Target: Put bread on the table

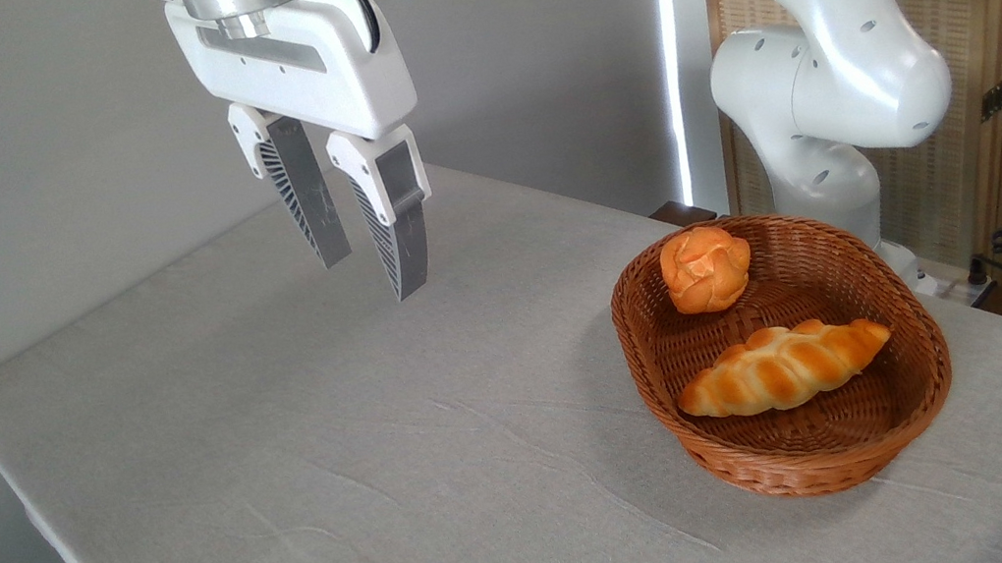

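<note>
- Long braided golden-orange loaf [782, 367]: smooth, faintly glossy crust with pale matt seams.
- Round orange knotted bun [706, 268]: rougher, matt.
- Brown oval wicker basket [903, 316]: woven, ribbed, slight sheen.
- Light grey cloth-covered table [311, 469]: matt, finely wrinkled fabric.
- White two-finger gripper [373, 274]: glossy plastic shell, ribbed grey fingers [400, 237].

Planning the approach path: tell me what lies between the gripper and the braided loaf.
In the camera view, only bare grey tablecloth and the wicker basket's near rim separate the gripper from the braided loaf.

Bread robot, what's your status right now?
Gripper open, empty, high over the table. Bread lying in the basket, untouched. Round bun beside it; nothing covering the loaf.
</note>
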You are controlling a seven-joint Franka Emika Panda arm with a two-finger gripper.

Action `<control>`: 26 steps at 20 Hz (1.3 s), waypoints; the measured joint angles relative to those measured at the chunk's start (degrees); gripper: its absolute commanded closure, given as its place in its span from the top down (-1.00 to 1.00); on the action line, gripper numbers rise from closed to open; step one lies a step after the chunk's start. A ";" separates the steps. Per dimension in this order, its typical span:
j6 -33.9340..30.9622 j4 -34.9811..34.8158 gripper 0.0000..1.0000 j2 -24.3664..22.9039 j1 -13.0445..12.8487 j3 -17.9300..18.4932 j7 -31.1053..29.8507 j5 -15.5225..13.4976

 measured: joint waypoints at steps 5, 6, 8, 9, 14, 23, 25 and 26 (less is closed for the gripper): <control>0.00 0.00 1.00 0.00 0.01 0.04 0.00 0.00; 0.00 0.00 1.00 0.00 0.01 0.05 0.00 0.00; 0.00 -0.01 1.00 0.00 0.01 0.06 0.00 0.00; 0.00 -0.01 1.00 0.00 0.01 0.06 0.00 0.00; -0.07 -0.79 1.00 -0.53 0.01 0.08 1.14 0.00; 0.27 -15.97 1.00 -11.41 0.02 3.60 21.42 0.02; 1.94 -22.45 1.00 -15.84 0.04 4.83 26.86 0.05; 2.45 -25.90 1.00 -18.02 0.10 5.61 29.10 0.37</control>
